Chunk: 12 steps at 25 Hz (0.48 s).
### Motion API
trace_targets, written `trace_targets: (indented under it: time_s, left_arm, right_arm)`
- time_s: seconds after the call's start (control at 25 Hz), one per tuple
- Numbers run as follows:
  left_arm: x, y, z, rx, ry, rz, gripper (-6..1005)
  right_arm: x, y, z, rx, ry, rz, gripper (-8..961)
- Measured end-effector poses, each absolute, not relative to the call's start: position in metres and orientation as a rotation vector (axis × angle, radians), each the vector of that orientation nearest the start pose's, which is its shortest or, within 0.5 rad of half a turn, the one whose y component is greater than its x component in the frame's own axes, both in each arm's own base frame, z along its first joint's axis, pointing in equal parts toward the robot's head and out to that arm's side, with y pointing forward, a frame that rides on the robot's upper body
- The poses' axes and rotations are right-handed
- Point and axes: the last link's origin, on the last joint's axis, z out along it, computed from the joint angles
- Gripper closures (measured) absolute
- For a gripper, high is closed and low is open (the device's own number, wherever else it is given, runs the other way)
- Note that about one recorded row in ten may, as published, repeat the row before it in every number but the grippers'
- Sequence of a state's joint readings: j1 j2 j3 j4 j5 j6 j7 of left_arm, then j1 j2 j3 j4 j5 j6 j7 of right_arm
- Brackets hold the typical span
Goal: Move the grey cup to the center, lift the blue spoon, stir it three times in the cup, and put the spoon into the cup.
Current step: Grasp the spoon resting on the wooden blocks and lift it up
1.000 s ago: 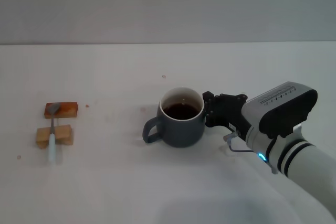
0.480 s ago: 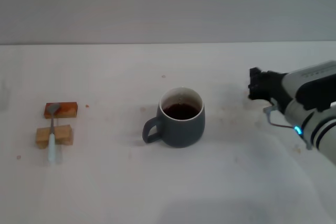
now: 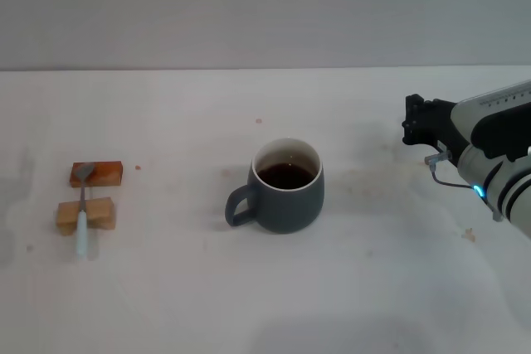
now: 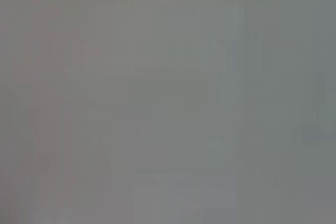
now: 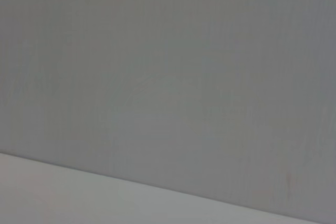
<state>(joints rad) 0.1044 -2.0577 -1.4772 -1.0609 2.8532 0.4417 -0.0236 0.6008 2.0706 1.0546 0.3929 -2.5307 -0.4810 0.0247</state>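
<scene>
The grey cup point(image 3: 284, 199) stands upright in the middle of the table, filled with dark liquid, its handle turned toward my left side. Far to the left lies the blue spoon point(image 3: 82, 230), its bowl on an orange-brown block point(image 3: 103, 173) and its neck across a tan block point(image 3: 99, 214), the pale handle pointing toward me. My right gripper point(image 3: 409, 119) hovers shut and empty well to the right of the cup, clear of it. The left gripper shows in no view.
The white table point(image 3: 166, 304) runs back to a grey wall. Both wrist views hold only grey wall, the right wrist view also a strip of the table point(image 5: 63, 198).
My right gripper has drawn away from the cup's right side, going right and up. The cup stays standing where it was left. The spoon has not moved.
</scene>
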Motion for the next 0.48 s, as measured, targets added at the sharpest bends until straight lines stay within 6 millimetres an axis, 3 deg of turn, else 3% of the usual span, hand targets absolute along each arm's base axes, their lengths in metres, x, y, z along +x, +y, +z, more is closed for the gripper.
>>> trace_targets:
  time_s: [0.48]
  left_arm:
    - [-0.334, 0.230, 0.023, -1.504, -0.790, -0.423, 374]
  right_arm:
    - [0.272, 0.412, -0.061, -1.882, 0.624, 0.363, 936]
